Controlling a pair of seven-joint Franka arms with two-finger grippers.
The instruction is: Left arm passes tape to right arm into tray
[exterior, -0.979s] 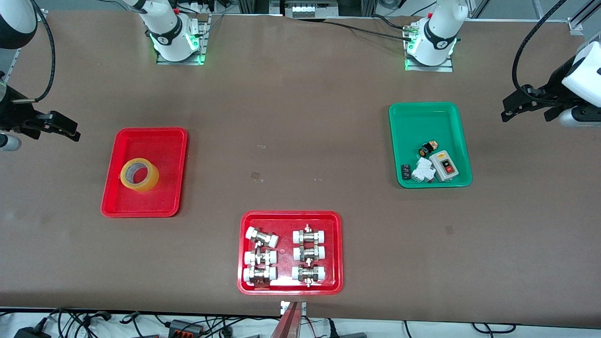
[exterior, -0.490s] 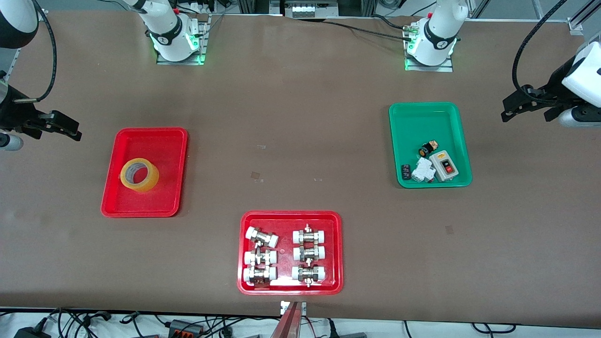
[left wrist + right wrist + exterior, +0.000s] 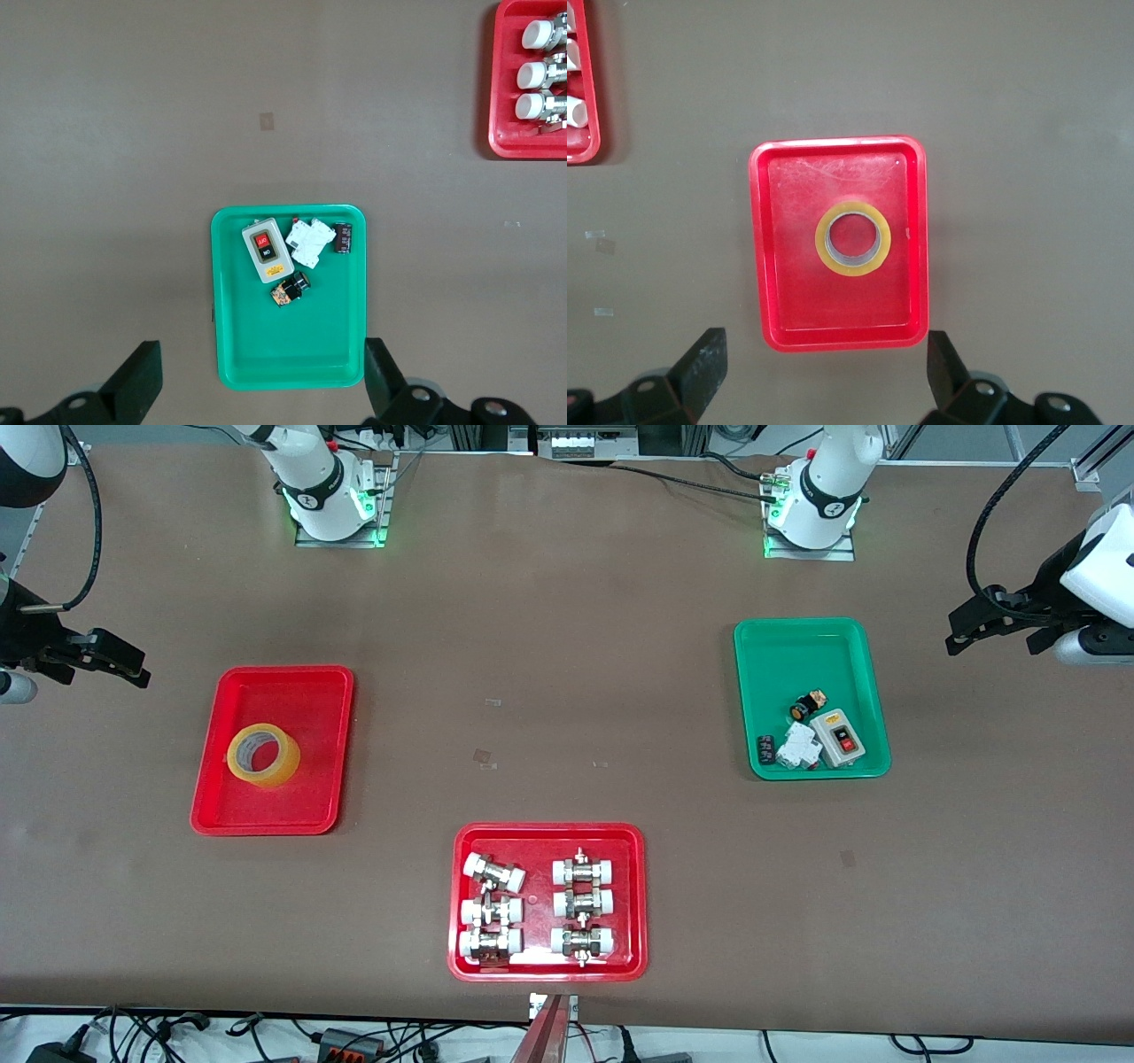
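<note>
The ring-shaped yellow tape [image 3: 263, 755] lies in the plain red tray [image 3: 323, 686]. The right gripper [image 3: 115, 662] has lifted slightly, fingers spread wide and empty; the left gripper [image 3: 992, 620] waits, open wide, so the task looks finished.

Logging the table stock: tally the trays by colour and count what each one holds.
Red trays: 2 (tape tray, fittings tray)
Green tray: 1
Trays total: 3
Roll of yellow tape: 1
White-capped metal fittings: 6
Electrical parts in the green tray: 4
Items total: 11
</note>
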